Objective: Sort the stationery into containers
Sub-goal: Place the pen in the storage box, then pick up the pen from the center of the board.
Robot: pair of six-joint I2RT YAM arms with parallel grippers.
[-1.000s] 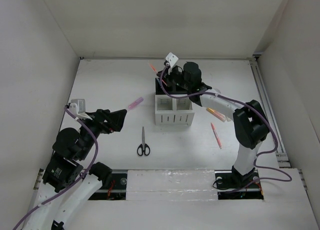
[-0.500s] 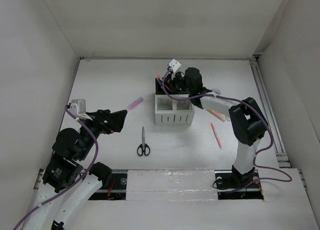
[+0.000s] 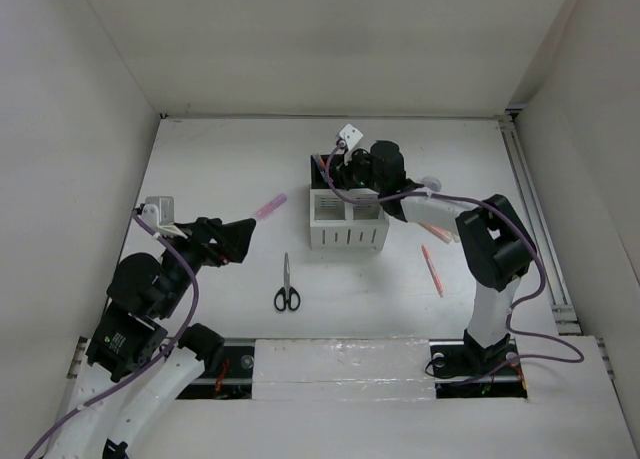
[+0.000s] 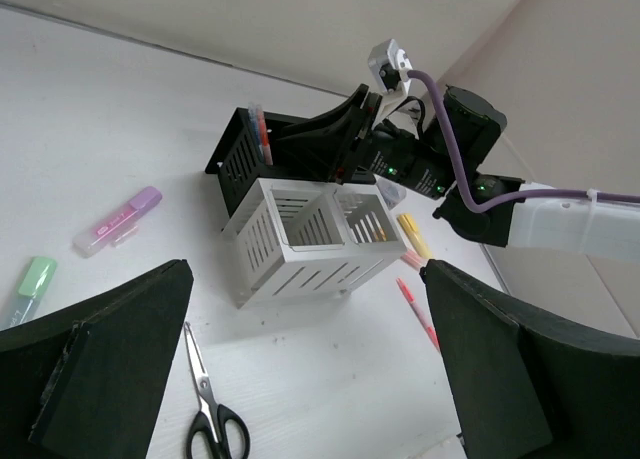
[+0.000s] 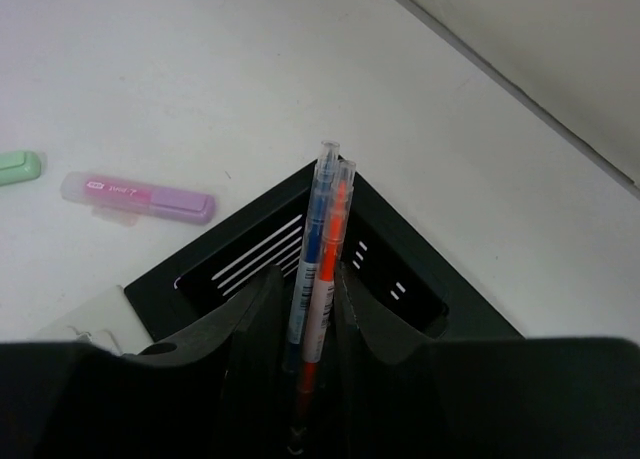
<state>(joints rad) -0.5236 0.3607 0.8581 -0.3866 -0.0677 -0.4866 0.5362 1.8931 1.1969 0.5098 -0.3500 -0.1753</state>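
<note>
My right gripper (image 3: 338, 165) is over the black container (image 3: 322, 179), behind the white container (image 3: 347, 236). In the right wrist view its fingers (image 5: 258, 304) are opening on either side of an orange pen (image 5: 330, 249) and a blue pen (image 5: 312, 241) that stand upright in a black compartment (image 5: 400, 269). My left gripper (image 3: 236, 240) is wide open and empty above the table at the left (image 4: 305, 309). A pink highlighter (image 3: 270, 206) lies ahead of it. Black-handled scissors (image 3: 286, 287) lie in front of the containers. A green highlighter (image 4: 30, 284) lies at the left.
A red pen (image 3: 432, 270) and a yellow highlighter (image 4: 412, 234) lie on the table right of the white container. White walls enclose the table on three sides. The right arm's purple cable (image 3: 440, 197) loops over the containers' right side.
My right gripper has come down and forward over the black container, and the pens that stuck out behind it now stand inside the compartment. The left arm has not moved.
</note>
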